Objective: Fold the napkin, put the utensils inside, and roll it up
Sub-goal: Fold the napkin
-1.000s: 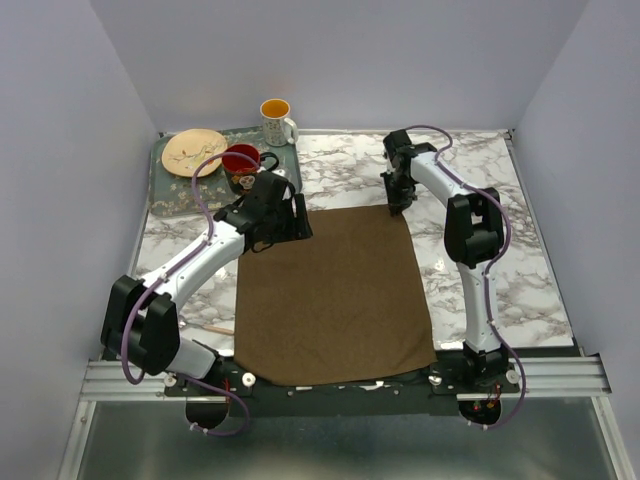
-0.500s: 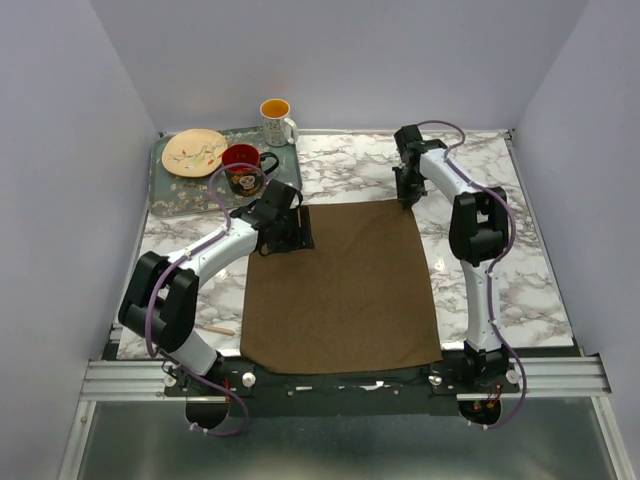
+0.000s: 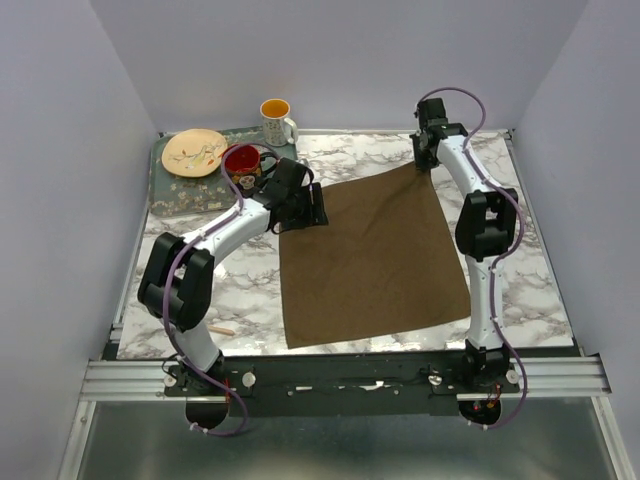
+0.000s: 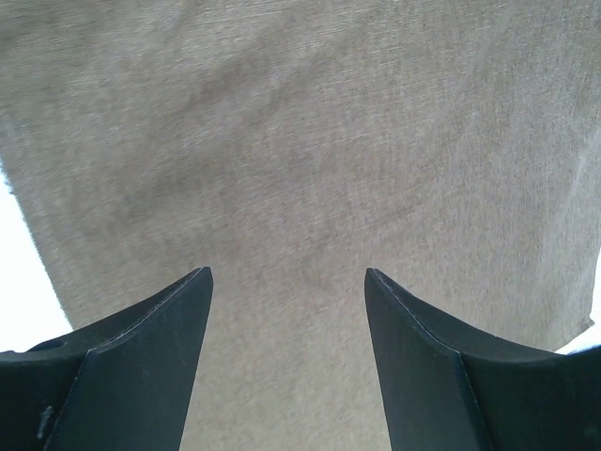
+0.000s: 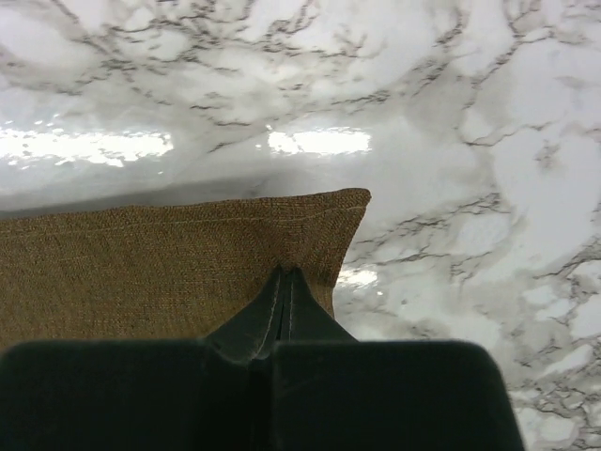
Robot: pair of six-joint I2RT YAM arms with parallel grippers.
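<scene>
Two corners need holding before any fold. The right end effector [image 3: 425, 160] is pinched tight on the napkin [image 3: 370, 250] at its upper-right corner. The left end effector [image 3: 303, 208] hangs wide over the upper-left edge and should close there, level with its partner. Since a second ago the cloth has slid toward upper right and skewed on the bench [image 3: 530, 285], and the right jaws have closed.

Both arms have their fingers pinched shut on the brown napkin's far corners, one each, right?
Not both. Only the right fingers are shut on a far corner of the napkin. The left fingers stand open over the napkin, pinching nothing; the left wrist view shows it.
</scene>
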